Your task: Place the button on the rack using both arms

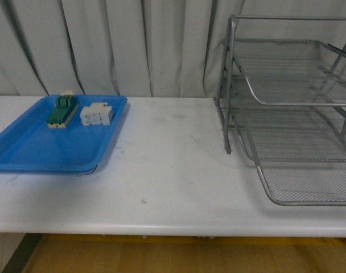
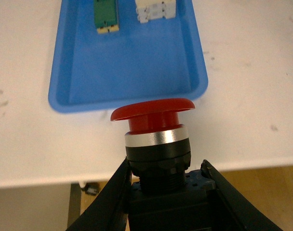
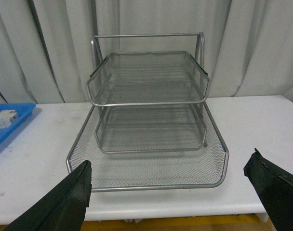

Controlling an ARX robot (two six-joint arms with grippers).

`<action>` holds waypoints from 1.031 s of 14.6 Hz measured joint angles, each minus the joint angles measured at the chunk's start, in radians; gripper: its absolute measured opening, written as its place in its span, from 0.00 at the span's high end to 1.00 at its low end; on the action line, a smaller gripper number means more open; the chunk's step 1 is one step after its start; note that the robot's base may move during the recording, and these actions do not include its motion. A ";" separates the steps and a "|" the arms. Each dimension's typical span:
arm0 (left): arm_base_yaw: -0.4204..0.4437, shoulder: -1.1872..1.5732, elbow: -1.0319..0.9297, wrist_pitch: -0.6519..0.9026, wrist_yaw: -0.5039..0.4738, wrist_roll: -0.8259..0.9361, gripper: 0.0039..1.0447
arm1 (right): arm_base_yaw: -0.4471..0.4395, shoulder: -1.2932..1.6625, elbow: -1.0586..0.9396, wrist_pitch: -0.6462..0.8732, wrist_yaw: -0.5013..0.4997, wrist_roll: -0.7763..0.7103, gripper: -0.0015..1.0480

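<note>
In the left wrist view my left gripper (image 2: 166,185) is shut on the button (image 2: 155,126): red mushroom cap, silver collar, black body between the black fingers. It hangs above the table's front edge, just short of the blue tray. The silver wire-mesh rack (image 1: 292,114) stands at the right of the table in the front view. In the right wrist view my right gripper (image 3: 168,185) is open and empty, its fingers (image 3: 69,197) spread wide in front of the rack (image 3: 149,120), facing its lowest tier. Neither arm shows in the front view.
A flat blue tray (image 1: 31,148) lies at the table's left, holding a green terminal block (image 1: 62,111) and a white blocky component (image 1: 97,114); both also show in the left wrist view (image 2: 106,14). White curtains hang behind. The white table's front edge runs close to both grippers.
</note>
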 joint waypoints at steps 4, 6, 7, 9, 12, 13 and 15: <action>-0.071 -0.199 -0.074 -0.116 -0.058 -0.032 0.65 | 0.000 0.000 0.000 0.000 0.000 0.000 0.06; -0.095 -0.270 -0.089 -0.147 -0.057 -0.050 0.65 | 0.000 0.000 0.000 0.000 0.000 0.000 0.06; -0.098 -0.285 -0.089 -0.145 -0.057 -0.053 0.65 | 0.000 0.000 0.000 0.000 0.000 0.000 0.06; -0.093 -0.293 -0.081 -0.128 -0.066 -0.063 0.65 | 0.000 0.000 0.000 0.000 0.000 0.000 0.06; -0.086 -0.270 -0.084 -0.139 -0.071 -0.073 0.65 | 0.000 0.000 0.000 0.000 0.000 0.000 0.06; -0.086 -0.276 -0.084 -0.138 -0.071 -0.074 0.65 | 0.000 0.000 0.000 -0.001 0.000 0.000 0.06; -0.085 -0.276 -0.084 -0.138 -0.076 -0.077 0.65 | 0.000 0.000 0.000 -0.002 0.000 0.000 0.06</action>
